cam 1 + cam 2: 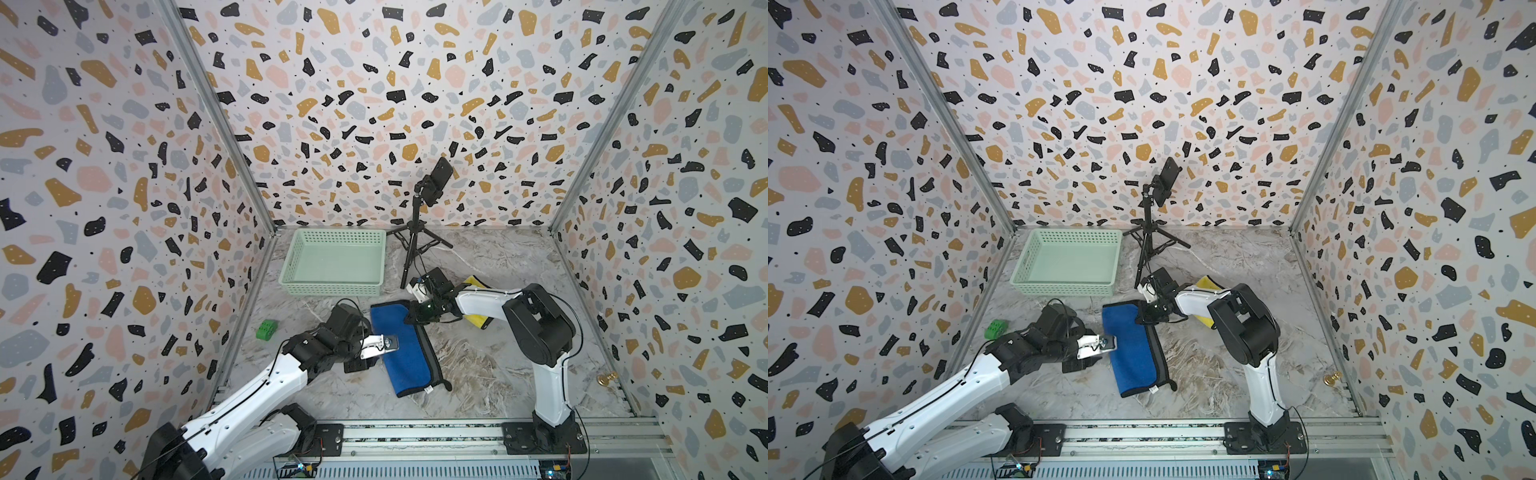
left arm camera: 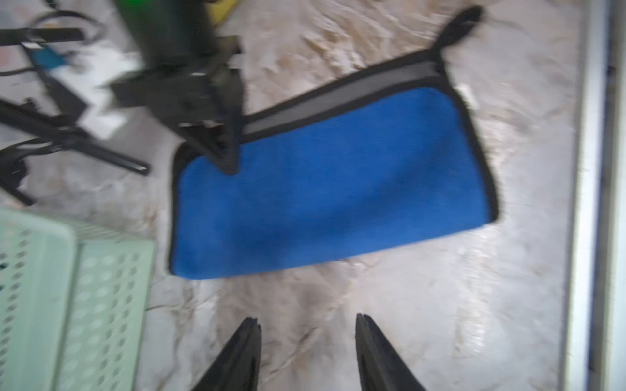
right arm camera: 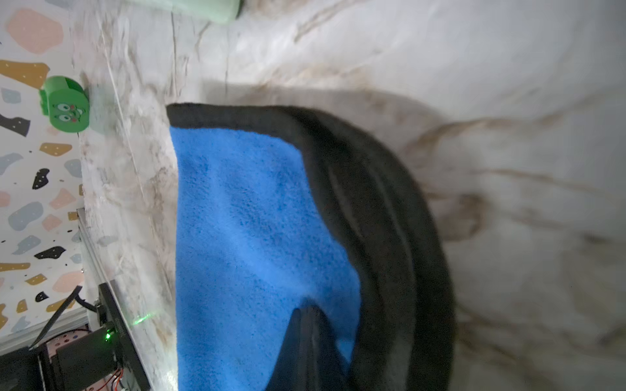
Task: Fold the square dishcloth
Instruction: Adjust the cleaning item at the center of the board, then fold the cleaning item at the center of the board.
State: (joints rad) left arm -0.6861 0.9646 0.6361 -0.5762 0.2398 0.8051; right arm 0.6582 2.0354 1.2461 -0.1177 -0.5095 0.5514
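The dishcloth (image 1: 401, 349) lies near the middle of the surface, a little toward the left edge. It looks folded once, blue side up, and a grey strip with black binding pokes out along the side facing the right edge, so the layers are not flush.

The right gripper (image 3: 310, 318) has its fingers pressed together at the cloth's far corner. I cannot tell whether they pinch a layer or only rest on it. The left gripper (image 2: 308, 321) sits just short of the cloth's left long edge, its fingers partly spread with nothing between them.

**What could go wrong**
- If the right fingers pull without a real pinch, the corner will likely slip out. With only the top layer caught, the first fold could peel open.
- The offset layers will probably carry into the next fold and leave a skewed stack.
- The left fingers, coming in low, could push the edge into a ridge rather than get under it, or slide the whole cloth.
- The two arms work close together over one small cloth, so they may bump each other.
- The tripod (image 1: 415, 249) has a leg just beyond the right gripper, which a lift toward the far edge could snag.
- The hanging loop (image 1: 446, 384) at the near corner could catch a finger.

**Writing**
- A small white tag (image 1: 428, 389) sits on the cloth's near end, too small to read.
- The green block (image 3: 66, 106) by the left edge shows a cartoon face and no words.
- No brand can be read anywhere.
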